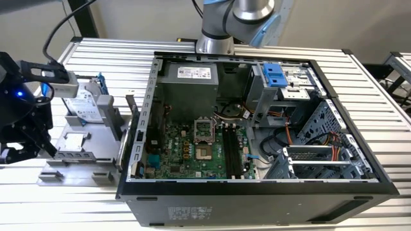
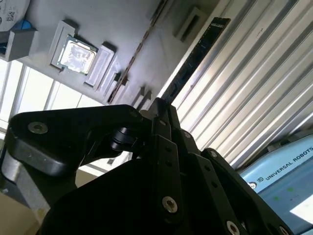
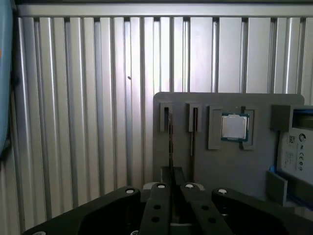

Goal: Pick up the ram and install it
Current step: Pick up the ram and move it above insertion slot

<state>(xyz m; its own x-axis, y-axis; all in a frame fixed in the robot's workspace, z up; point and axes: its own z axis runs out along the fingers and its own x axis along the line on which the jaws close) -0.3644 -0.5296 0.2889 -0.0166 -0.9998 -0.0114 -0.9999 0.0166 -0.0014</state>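
Note:
The ram (image 3: 169, 137) is held in my gripper above the grey holder (image 3: 230, 166), with a second stick (image 3: 192, 142) in a slot of the holder. In the second wrist view the ram (image 2: 195, 54) shows as a long dark strip running away from my gripper (image 2: 159, 110). In the first wrist view my gripper (image 3: 176, 188) holds the ram's near end. In the exterior view my gripper (image 1: 16, 144) hangs at the far left beside the holder (image 1: 96, 159). The black motherboard slots (image 1: 232, 154) lie inside the open case.
The open computer case (image 1: 257, 190) stands in the middle of the slatted metal table, with a blue drive bracket (image 1: 275, 74) at its back. The holder also carries a processor chip (image 3: 235, 126) and a flat drive (image 1: 86, 108). The arm's base (image 1: 224, 24) rises behind the case.

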